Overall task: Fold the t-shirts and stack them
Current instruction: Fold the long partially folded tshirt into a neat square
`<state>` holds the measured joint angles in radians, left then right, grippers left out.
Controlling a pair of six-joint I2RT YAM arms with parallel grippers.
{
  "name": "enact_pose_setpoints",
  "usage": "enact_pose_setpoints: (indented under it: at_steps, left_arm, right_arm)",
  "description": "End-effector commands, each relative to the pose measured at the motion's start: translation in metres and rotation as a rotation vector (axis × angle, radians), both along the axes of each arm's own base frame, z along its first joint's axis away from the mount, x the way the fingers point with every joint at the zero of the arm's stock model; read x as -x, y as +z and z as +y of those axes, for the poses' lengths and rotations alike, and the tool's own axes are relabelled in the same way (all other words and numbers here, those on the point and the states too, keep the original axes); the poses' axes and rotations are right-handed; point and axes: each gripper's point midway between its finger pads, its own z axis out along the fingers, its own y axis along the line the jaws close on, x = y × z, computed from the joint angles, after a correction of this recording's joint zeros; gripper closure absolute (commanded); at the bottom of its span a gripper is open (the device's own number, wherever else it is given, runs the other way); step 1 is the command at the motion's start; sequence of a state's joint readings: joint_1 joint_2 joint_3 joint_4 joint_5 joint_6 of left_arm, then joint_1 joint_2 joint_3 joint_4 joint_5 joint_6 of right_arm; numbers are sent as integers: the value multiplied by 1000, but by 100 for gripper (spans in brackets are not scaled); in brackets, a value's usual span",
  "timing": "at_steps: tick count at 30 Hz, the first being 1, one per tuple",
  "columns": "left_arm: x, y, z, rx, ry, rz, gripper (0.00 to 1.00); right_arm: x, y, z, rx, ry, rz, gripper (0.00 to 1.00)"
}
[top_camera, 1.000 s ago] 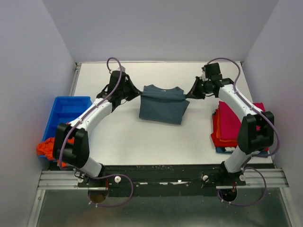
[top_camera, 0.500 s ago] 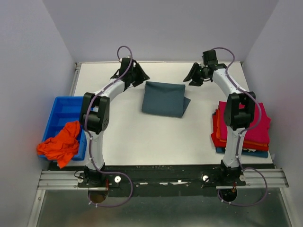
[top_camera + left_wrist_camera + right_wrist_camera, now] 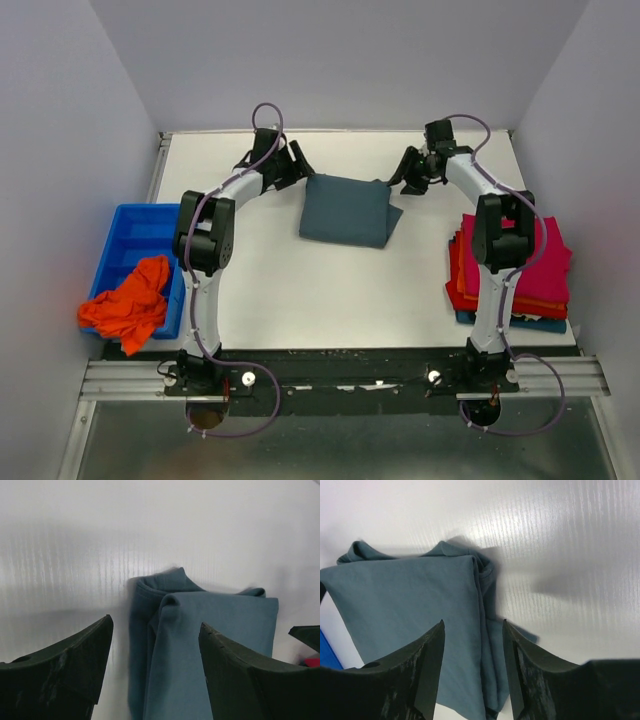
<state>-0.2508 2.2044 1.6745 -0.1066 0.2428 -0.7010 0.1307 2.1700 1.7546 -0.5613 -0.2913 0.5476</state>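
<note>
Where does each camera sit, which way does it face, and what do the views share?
Top external: above and behind the bases, looking down on the table; left arm and right arm show.
Left wrist: on the left arm, facing past the open left tool at the grey-blue t-shirt.
Right wrist: on the right arm, facing past the open right tool at its other side.
Shared: all see that t-shirt.

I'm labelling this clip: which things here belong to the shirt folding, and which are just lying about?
Job: folded grey-blue t-shirt; stack of folded shirts, right; crumpled orange t-shirt draped over the bin.
Lying about: blue bin; white table.
</note>
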Motion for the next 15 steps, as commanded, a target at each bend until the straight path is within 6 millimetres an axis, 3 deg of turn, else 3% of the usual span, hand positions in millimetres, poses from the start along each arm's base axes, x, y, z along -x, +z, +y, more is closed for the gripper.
enact_pose_setpoints:
  at_steps: [1,7,15]
  left_arm:
    - [6,4,-6,9,-68,-34,22]
    - [10,-9,-8,15,-92,-25,31]
    - [6,-25,-8,21,-98,12,34]
  right_arm:
    - [-10,-9,5,27,22,-32,43]
    - [-16,-25,9,30,10,2,43]
    - [-22,-53,18,42,-16,77,46]
